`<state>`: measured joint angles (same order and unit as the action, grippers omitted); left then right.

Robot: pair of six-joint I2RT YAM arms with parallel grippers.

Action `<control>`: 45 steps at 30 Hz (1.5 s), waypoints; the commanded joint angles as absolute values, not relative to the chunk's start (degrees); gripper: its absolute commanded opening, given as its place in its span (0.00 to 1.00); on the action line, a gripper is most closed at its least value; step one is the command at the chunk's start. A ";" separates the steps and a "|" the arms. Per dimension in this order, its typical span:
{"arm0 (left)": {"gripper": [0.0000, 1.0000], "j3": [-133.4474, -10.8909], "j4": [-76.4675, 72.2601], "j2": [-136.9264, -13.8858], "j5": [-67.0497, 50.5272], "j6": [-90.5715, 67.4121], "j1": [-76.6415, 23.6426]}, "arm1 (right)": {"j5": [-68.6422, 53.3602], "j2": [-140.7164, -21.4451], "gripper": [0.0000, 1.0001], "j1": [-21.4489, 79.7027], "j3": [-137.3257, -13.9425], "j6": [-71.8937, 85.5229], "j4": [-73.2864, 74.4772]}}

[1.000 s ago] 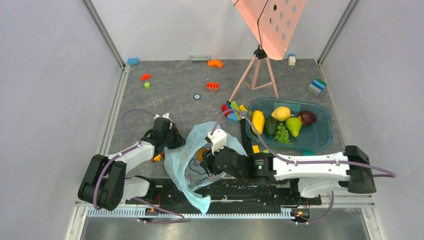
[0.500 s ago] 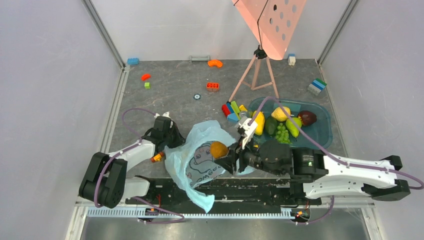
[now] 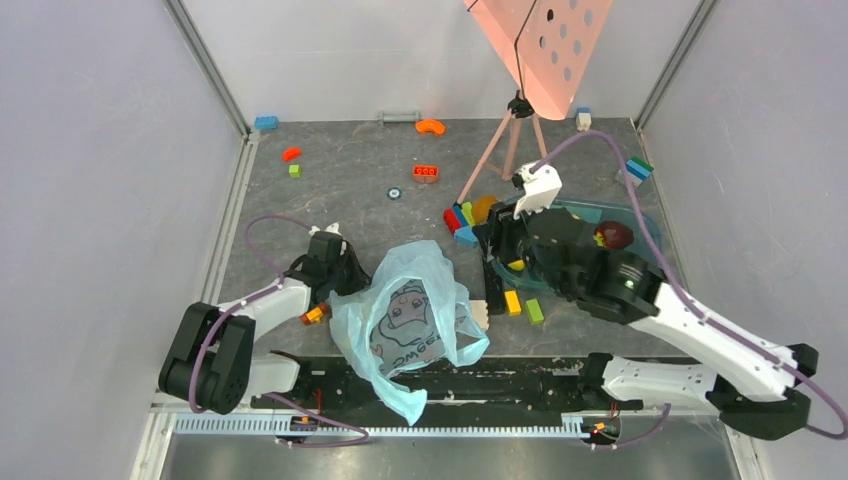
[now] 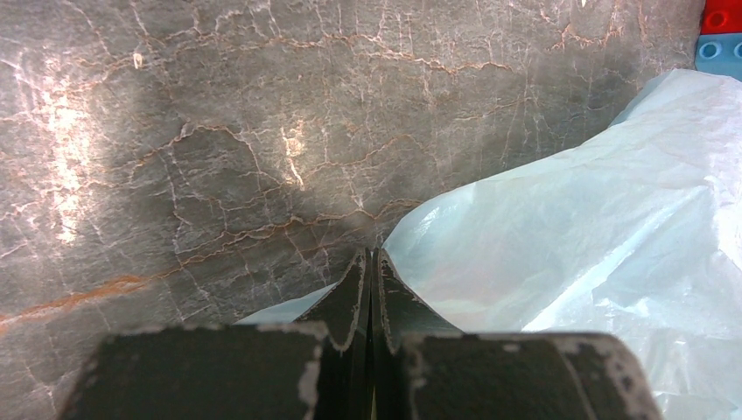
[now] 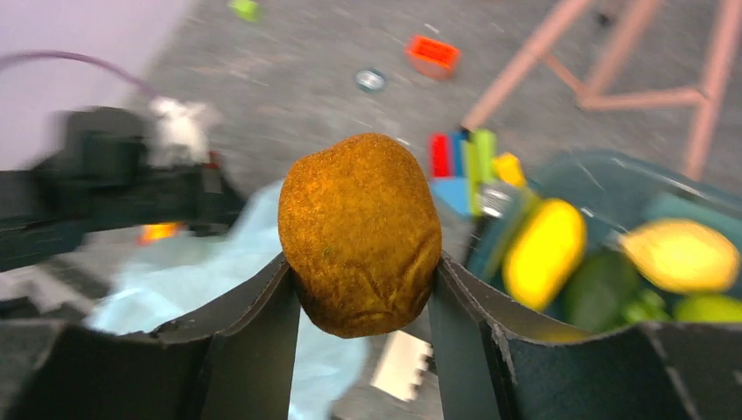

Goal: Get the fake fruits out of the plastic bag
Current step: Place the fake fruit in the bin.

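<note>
Light blue, thin and crinkly, the plastic bag (image 3: pixel 410 318) lies slumped on the grey marbled table (image 4: pixel 219 131) just in front of the arm bases. The left gripper (image 4: pixel 369 262) has its fingers pressed together at the bag's left edge. Film shows on both sides of them, so they appear to pinch it, probably to anchor the bag while fruit is drawn out.

The right gripper (image 5: pixel 360 262) is clamped on a rough-skinned orange-brown fake fruit (image 5: pixel 360 219), one finger on each flank. The fruit is clear of the bag and held in the air near the left end of the rigid see-through teal tub (image 5: pixel 604 184), which suggests a drop there.

The overhead view shows the overall layout: bag mouth open, dark print facing up, the right arm stretched across the tub and hiding most of its contents except a dark maroon fruit (image 3: pixel 613 235). The right wrist view supplies what that arm hides: the grip itself and a glossy yellow fruit (image 5: pixel 544 252) in the tub. Only the left wrist view shows the closed fingers. The overhead view shows no fruit remaining in the bag.
</note>
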<state>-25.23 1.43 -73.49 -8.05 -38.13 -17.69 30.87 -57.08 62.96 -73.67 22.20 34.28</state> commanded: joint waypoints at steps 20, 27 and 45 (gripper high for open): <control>0.02 -26.41 0.18 -74.11 -8.09 -38.71 -17.49 | 11.59 -62.59 0.32 20.79 -46.34 13.30 21.27; 0.02 -25.97 -2.38 -74.15 -9.42 -38.65 -17.49 | 10.50 -67.59 0.33 16.33 -46.83 11.42 18.68; 0.02 -25.44 -3.52 -73.95 -10.50 -38.53 -17.49 | 10.43 -78.85 0.43 14.41 -47.11 9.40 12.15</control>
<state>-25.43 -1.10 -74.11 -9.52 -38.13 -17.69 10.35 -78.35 14.66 -46.28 10.61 14.61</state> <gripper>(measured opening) 0.026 0.521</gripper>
